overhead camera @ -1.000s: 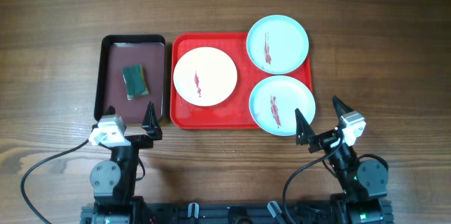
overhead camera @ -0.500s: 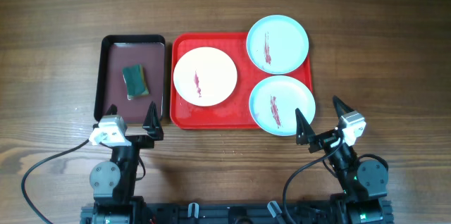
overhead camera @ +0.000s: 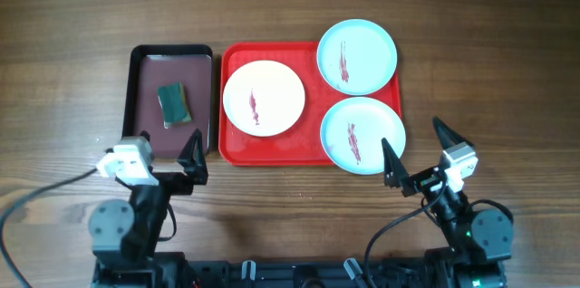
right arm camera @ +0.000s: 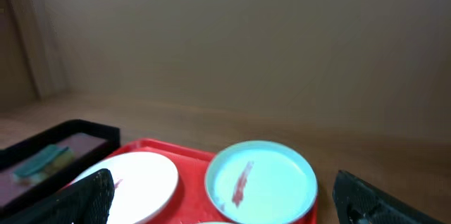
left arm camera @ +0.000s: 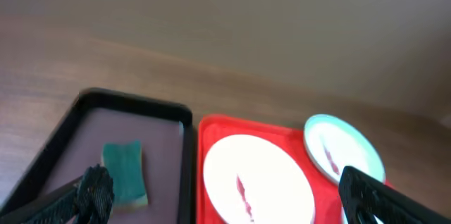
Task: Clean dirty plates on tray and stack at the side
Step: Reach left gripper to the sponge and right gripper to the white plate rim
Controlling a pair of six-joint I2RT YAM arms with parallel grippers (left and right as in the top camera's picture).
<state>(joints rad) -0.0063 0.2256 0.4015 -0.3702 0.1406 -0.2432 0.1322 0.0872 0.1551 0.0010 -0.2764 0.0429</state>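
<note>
Although the left hand (overhead camera: 156, 156) and right hand (overhead camera: 415, 143) had each risen slightly at the near edge of the desk (overhead camera: 507, 71), both stood wide and empty. Three streaked plates (overhead camera: 264, 97) remained untouched on the tray (overhead camera: 237, 154); cleaning had not begun.

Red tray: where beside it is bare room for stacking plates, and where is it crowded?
Bare table lies right of the red tray, left of the dark tray, and beyond both. The red tray is crowded: a white plate, far blue plate and near blue plate nearly fill it.
</note>
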